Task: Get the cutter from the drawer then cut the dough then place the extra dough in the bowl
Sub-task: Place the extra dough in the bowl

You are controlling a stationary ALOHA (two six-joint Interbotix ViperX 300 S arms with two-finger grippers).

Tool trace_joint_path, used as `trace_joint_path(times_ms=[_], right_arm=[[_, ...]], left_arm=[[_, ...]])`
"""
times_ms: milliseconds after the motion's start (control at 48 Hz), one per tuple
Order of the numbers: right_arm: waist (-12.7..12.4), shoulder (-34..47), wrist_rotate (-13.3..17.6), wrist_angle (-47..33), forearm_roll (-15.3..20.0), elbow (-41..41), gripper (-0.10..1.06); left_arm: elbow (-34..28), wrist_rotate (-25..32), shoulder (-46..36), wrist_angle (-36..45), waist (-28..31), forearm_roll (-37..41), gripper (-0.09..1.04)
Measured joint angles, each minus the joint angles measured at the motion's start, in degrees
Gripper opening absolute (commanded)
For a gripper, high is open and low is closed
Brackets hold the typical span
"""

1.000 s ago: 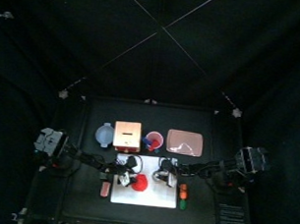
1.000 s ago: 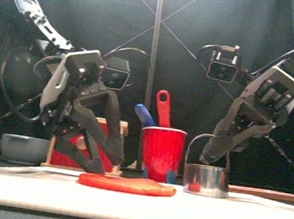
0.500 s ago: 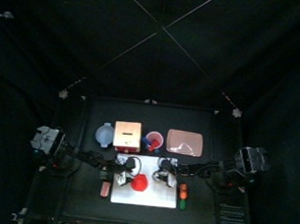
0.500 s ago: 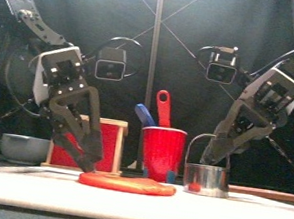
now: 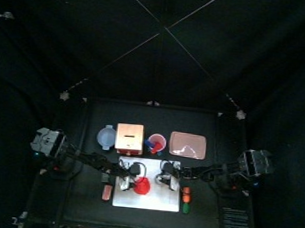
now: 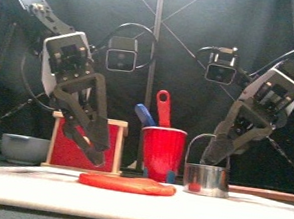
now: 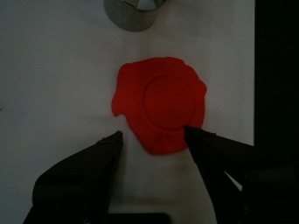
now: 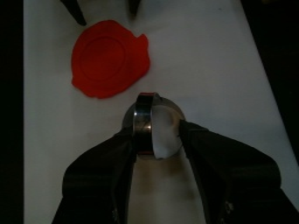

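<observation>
A flat red dough (image 6: 126, 184) lies on the white cutting board (image 6: 231, 215) and bears a round cut line in the left wrist view (image 7: 162, 102). My left gripper (image 6: 102, 157) hangs open a little above the dough's left part, holding nothing (image 7: 152, 138). The round metal cutter (image 6: 207, 179) stands on the board just right of the dough. My right gripper (image 6: 213, 152) comes down onto it, and its jaws close around the cutter (image 8: 156, 129). In the top view both grippers flank the dough (image 5: 145, 185).
Behind the board stand the blue-grey bowl (image 5: 107, 136), the wooden box (image 5: 130, 136) with its red front (image 6: 85, 142), the red cup (image 6: 162, 152) with a blue and a red knife, and the pink tray (image 5: 189, 144).
My left gripper has lifted up off the dough and stands higher. The right gripper and the cutter have not moved.
</observation>
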Motion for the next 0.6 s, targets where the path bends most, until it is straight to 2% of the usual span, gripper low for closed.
trace_joint_path(times_ms=[604], right_arm=[[0.0, 0.35, 0.0, 0.35, 0.0, -0.35, 0.79]], left_arm=[[-1.49, 0.09, 3.34, -0.53, 0.53, -1.23, 0.92]])
